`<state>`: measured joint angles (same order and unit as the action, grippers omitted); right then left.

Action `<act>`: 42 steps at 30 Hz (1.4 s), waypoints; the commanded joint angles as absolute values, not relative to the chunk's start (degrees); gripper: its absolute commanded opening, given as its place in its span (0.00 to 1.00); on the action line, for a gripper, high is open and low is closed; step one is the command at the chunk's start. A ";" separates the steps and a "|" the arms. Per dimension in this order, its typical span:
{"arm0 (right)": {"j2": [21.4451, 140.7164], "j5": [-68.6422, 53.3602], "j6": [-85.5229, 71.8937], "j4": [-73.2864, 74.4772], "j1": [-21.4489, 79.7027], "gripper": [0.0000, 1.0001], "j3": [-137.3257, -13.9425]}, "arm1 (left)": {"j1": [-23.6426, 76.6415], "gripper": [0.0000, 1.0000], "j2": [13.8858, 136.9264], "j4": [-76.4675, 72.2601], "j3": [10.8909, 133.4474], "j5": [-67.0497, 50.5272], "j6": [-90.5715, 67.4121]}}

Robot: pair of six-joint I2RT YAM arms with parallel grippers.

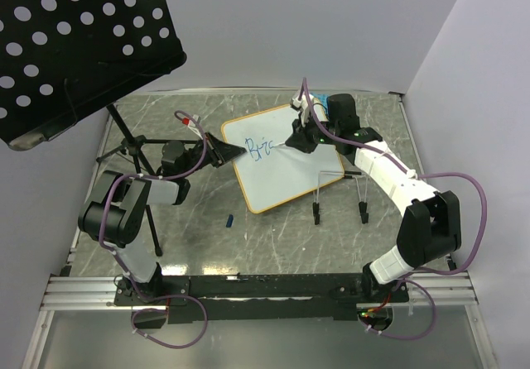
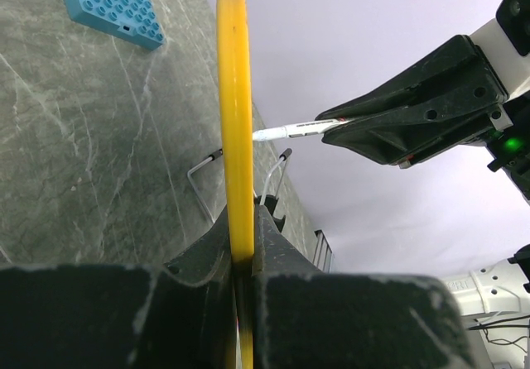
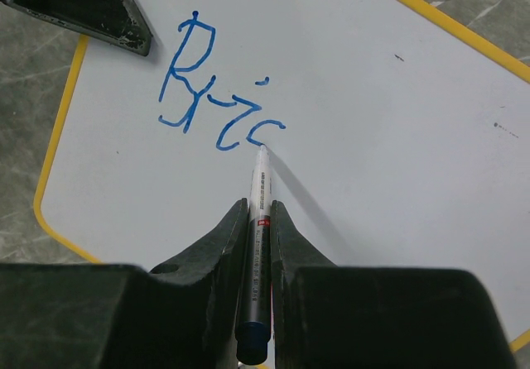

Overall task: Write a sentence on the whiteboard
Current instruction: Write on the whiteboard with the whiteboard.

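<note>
The whiteboard (image 1: 286, 170), white with a yellow-orange rim, lies tilted on the table. The sentence (image 1: 259, 148) stands as a few blue letters, about "Bri", near the board's left part; they also show in the right wrist view (image 3: 217, 88). My right gripper (image 1: 300, 137) is shut on a white marker (image 3: 259, 212), whose tip touches the board (image 3: 389, 137) at the end of the last letter. My left gripper (image 1: 224, 151) is shut on the board's left rim, seen edge-on as a yellow bar (image 2: 234, 112) between its jaws (image 2: 243, 220). The right gripper and marker (image 2: 298, 128) show there too.
A black perforated music stand (image 1: 74, 38) on a tripod stands at the back left, over my left arm. A small blue cap (image 1: 229, 218) lies in front of the board. Two wire legs with black feet (image 1: 317, 212) stand near the board's right corner. A blue studded plate (image 2: 112, 5) lies beyond.
</note>
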<state>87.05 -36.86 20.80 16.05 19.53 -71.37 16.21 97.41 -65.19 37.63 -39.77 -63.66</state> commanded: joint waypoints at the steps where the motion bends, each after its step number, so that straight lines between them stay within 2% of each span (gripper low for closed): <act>1: 86.66 -34.19 20.48 14.07 19.69 0.00 -74.44 | 16.52 0.01 94.92 -80.60 40.25 -41.40 -66.36; 18: 88.77 -35.07 19.60 14.50 19.60 0.00 -76.29 | 16.44 0.01 94.66 -80.42 39.90 -41.48 -66.09; 42: 82.00 -37.18 23.91 20.57 19.86 0.00 -67.06 | 16.44 0.01 94.66 -79.54 40.34 -41.22 -65.48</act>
